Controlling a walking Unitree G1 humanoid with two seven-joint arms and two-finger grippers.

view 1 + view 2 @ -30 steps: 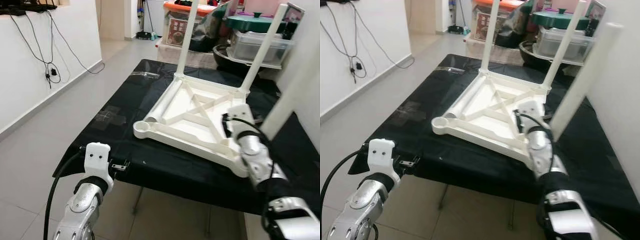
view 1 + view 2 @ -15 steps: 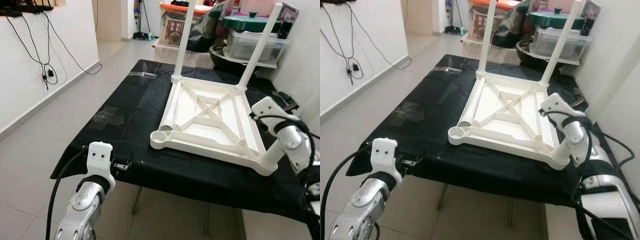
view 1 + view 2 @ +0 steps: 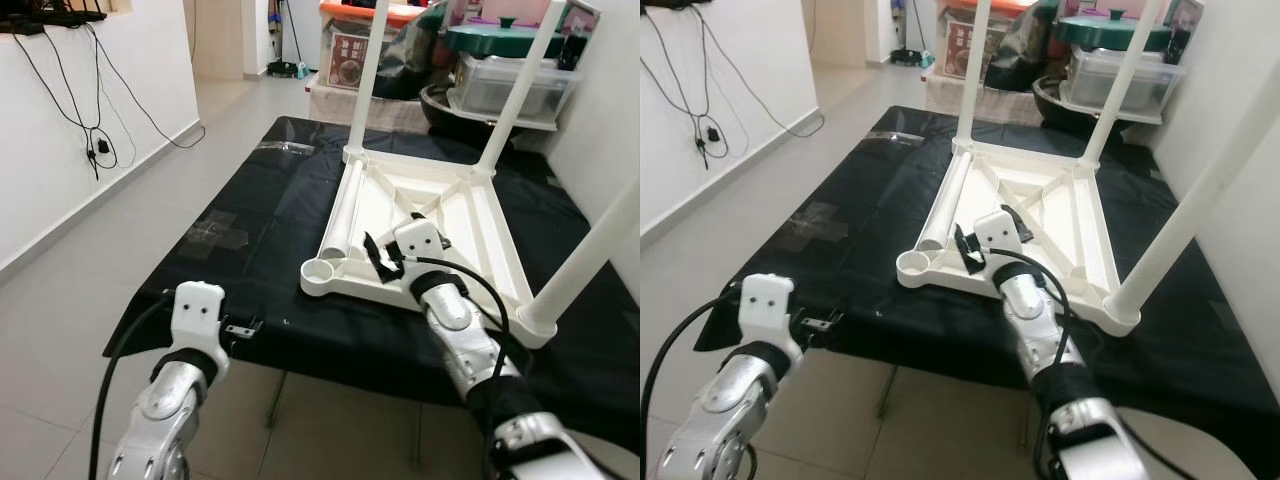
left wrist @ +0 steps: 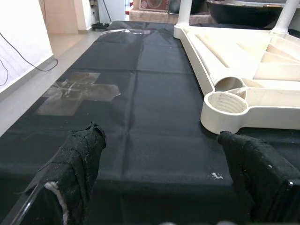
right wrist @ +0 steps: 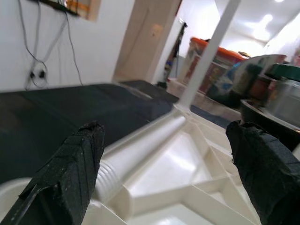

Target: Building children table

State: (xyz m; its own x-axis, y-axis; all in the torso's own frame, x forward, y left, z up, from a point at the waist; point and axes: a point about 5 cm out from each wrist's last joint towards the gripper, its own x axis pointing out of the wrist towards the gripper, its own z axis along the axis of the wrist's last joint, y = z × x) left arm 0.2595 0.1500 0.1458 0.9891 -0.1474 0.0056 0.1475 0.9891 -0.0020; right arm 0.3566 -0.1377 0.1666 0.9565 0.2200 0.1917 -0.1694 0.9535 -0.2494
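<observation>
A white children's table top (image 3: 455,205) lies upside down on a black-covered table (image 3: 250,215). Two legs (image 3: 367,70) stand at its far corners and one leg (image 3: 590,260) at the near right corner. A loose leg (image 3: 343,215) lies inside along the left rim, ending by the empty near left socket (image 4: 226,103). My right gripper (image 3: 988,232) hovers open over the near rim beside that socket, holding nothing. My left gripper (image 3: 240,328) is open at the black table's near left edge, short of the top.
Storage boxes (image 3: 350,45), a lidded tub (image 3: 510,85) and a dark pot (image 3: 455,110) crowd the floor behind the table. A white wall (image 3: 610,130) stands close on the right. Cables (image 3: 100,110) hang on the left wall. A shiny tape patch (image 4: 75,91) marks the cloth.
My right gripper has moved away from the near right leg and swung left over the top's near rim. The left arm has barely moved.
</observation>
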